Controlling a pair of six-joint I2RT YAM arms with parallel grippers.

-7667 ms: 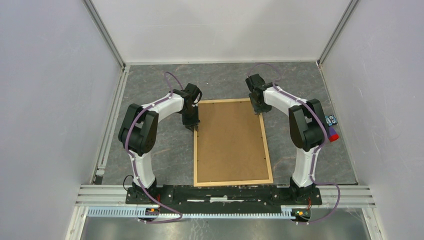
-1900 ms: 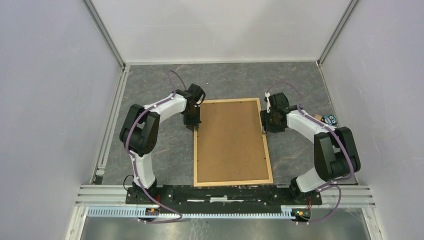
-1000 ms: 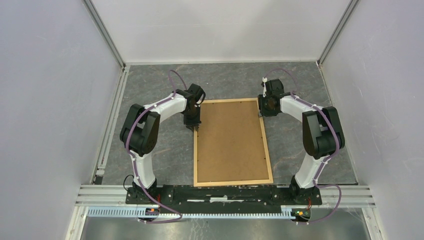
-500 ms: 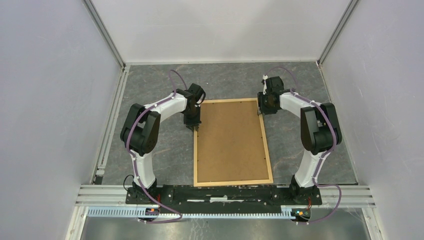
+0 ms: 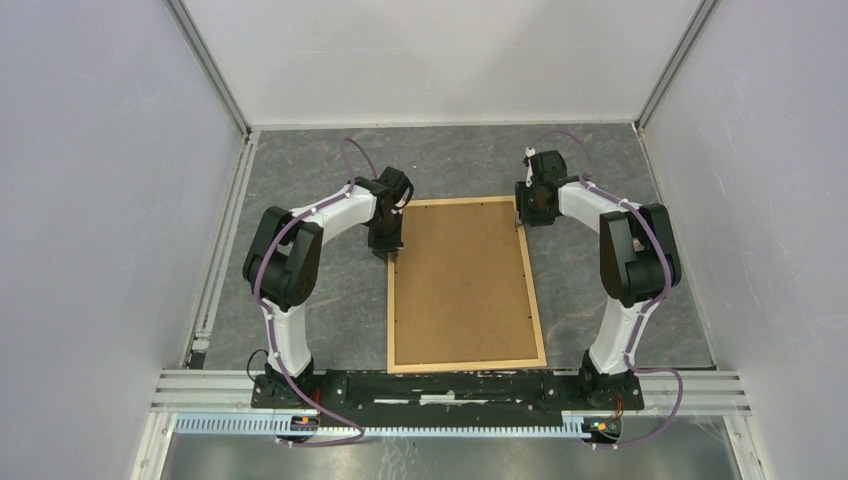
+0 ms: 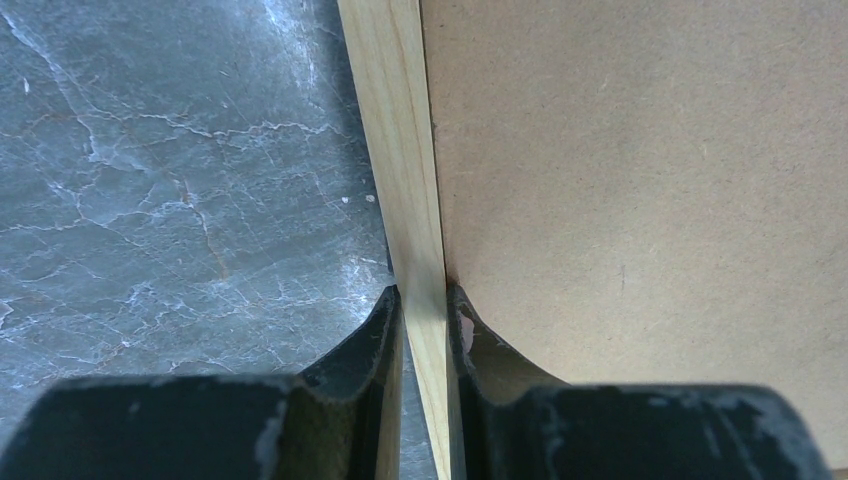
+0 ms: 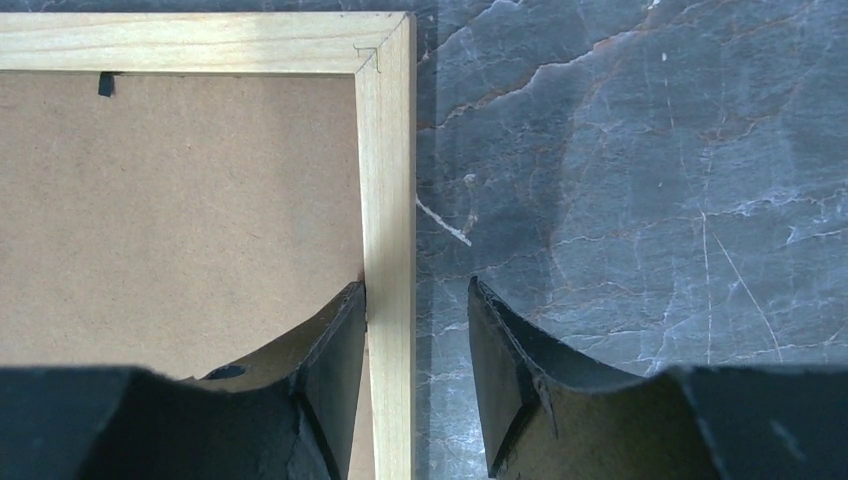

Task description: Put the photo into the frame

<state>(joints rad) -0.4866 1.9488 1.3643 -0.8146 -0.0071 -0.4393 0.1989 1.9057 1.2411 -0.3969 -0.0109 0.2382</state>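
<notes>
The frame [image 5: 467,365] of thin light wood lies flat on the table, filled by a plain brown board [image 5: 460,280]. The photo is not in view. My left gripper [image 5: 391,256] is shut on the frame's left strip [image 6: 395,120], one finger on the outer side and one on the board's side [image 6: 422,292]. My right gripper [image 5: 522,222] stands open astride the right strip [image 7: 385,170] just short of the far right corner. Its left finger touches the strip's inner edge over the board [image 7: 180,220], and its right finger hangs apart over the table [image 7: 416,284].
The grey marbled table top [image 5: 300,200] is boxed in by white walls on the left, back and right. A metal rail [image 5: 450,385] carrying both arm bases runs along the near edge. A small black clip [image 7: 105,85] sits on the frame's far strip.
My right arm has moved up along the frame's right strip to the far right corner, and its jaws have opened slightly. The left arm and the frame have not moved.
</notes>
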